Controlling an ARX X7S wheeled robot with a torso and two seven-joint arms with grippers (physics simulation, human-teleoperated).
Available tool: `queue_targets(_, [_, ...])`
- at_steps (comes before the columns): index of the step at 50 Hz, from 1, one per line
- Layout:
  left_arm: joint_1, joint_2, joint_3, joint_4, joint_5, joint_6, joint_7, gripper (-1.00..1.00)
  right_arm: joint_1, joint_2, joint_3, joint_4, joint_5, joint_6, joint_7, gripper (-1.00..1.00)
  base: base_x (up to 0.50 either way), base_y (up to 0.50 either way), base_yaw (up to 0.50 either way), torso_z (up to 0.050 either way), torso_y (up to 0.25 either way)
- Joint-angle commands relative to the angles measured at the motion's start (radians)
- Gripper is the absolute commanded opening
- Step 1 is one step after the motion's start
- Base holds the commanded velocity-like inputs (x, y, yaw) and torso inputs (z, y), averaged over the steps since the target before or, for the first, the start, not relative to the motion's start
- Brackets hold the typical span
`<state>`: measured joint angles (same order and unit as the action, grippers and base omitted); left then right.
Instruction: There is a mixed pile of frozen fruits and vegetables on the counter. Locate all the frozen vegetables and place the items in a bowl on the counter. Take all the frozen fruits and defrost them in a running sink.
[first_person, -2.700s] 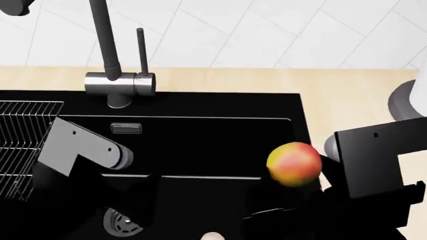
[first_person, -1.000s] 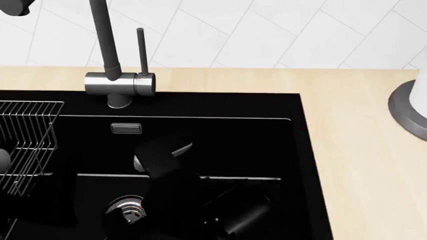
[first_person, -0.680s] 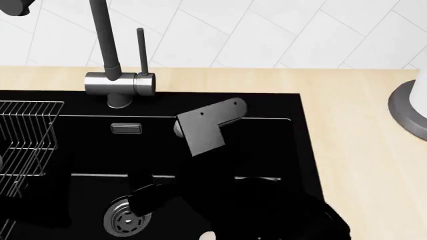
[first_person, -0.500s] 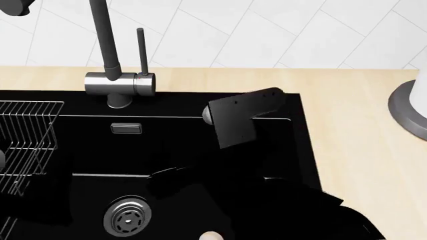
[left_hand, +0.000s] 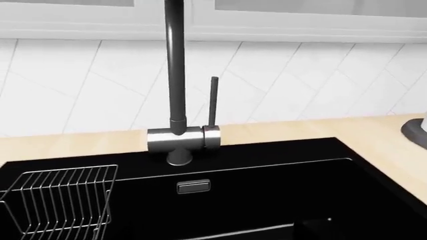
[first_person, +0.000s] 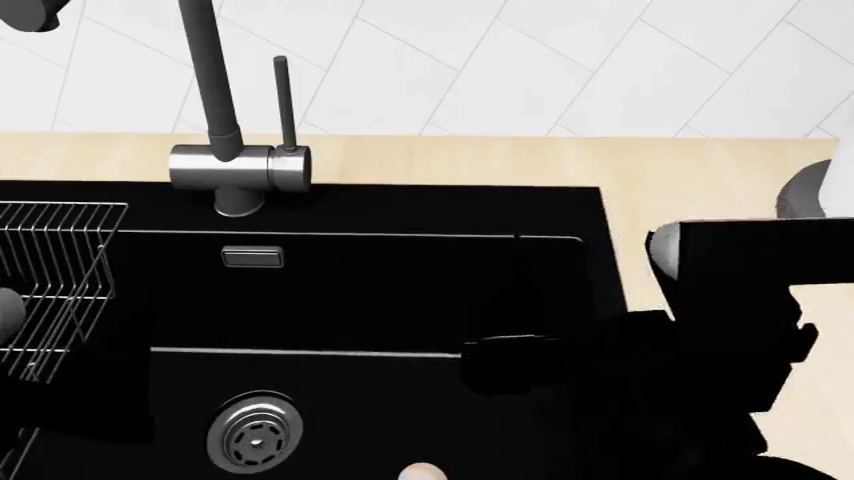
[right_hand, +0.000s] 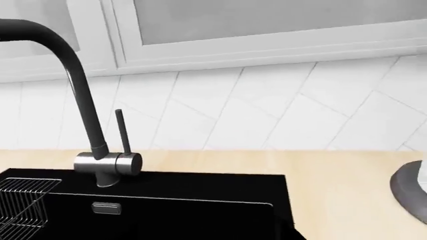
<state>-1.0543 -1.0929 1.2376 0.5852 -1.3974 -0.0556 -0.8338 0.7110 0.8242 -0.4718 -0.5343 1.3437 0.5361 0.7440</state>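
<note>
At the far left of the head view, a silver wire rack (first_person: 54, 280) hangs inside the large black rectangular sink (first_person: 400, 290). Below it a dark bulk with a small grey rounded part at the picture's edge looks like the left arm (first_person: 67, 380). The left tool itself shows only as a dark shape over the sink's left side, so its state cannot be told.

Next comes the tall dark grey faucet with a brushed silver base and thin upright lever (first_person: 240, 165). It stands on the sink's back rim, just in front of the strip of light beige wood-look bench (first_person: 534, 160) under the white tiled wall. Its spout end leaves the picture at the top left. No water can be made out in the basin.

On the basin floor lies the round silver drain (first_person: 254, 437). To its right, at the very bottom edge, a small sliver of a pale pinkish-cream round fruit (first_person: 422, 471) shows in the sink, mostly cut off.

Further right, the right tool (first_person: 514, 360) is a black shape over the black basin. How far its jaws are open, or whether it holds anything, cannot be told. The blocky black right arm (first_person: 727, 300) rises over the sink's right rim and bench. Behind it is the grey round base of a paper-towel holder (first_person: 801, 195).
</note>
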Motion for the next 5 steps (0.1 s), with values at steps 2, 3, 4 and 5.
queue_targets(2, [0.030,-0.008,0.004,0.008,0.016,0.024,-0.011,1.00,-0.216,0.145,0.135,-0.156,0.004,-0.141,0.092,1.00,0.00,0.00,0.00,0.000,0.000])
queue_targets(3, [0.035,-0.005,0.007,0.004,0.021,0.023,-0.014,1.00,-0.231,0.159,0.133,-0.167,-0.004,-0.139,0.091,1.00,0.00,0.00,0.00,0.000,0.000])
queue_targets(4, [0.037,-0.016,0.006,0.011,0.020,0.027,-0.012,1.00,-0.241,0.163,0.136,-0.177,-0.016,-0.145,0.087,1.00,0.00,0.00,0.00,0.000,0.000])
queue_targets(5, [0.042,-0.041,0.003,0.027,0.019,0.035,-0.007,1.00,-0.261,0.176,0.135,-0.196,-0.032,-0.147,0.089,1.00,0.00,0.00,0.00,0.000,0.000])
